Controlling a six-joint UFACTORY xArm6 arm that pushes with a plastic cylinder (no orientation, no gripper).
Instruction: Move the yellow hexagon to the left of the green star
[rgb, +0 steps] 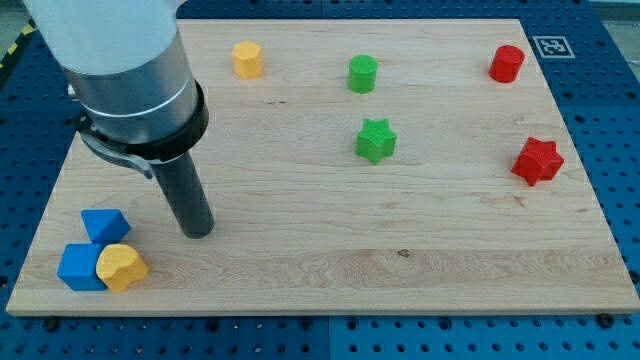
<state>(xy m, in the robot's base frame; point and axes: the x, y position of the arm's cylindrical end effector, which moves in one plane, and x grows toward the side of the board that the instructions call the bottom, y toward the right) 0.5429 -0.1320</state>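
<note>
The yellow hexagon (247, 59) lies near the view's top, left of centre. The green star (376, 140) lies in the middle of the board, to the right of and below the hexagon. My tip (198, 233) rests on the board at the lower left, well below the yellow hexagon and far left of the green star. It touches no block.
A green cylinder (363, 73) lies above the star. A red cylinder (507, 63) and a red star (537, 161) lie at the right. Two blue blocks (104, 226) (80, 267) and a yellow heart-like block (121, 267) cluster at the bottom left, near my tip.
</note>
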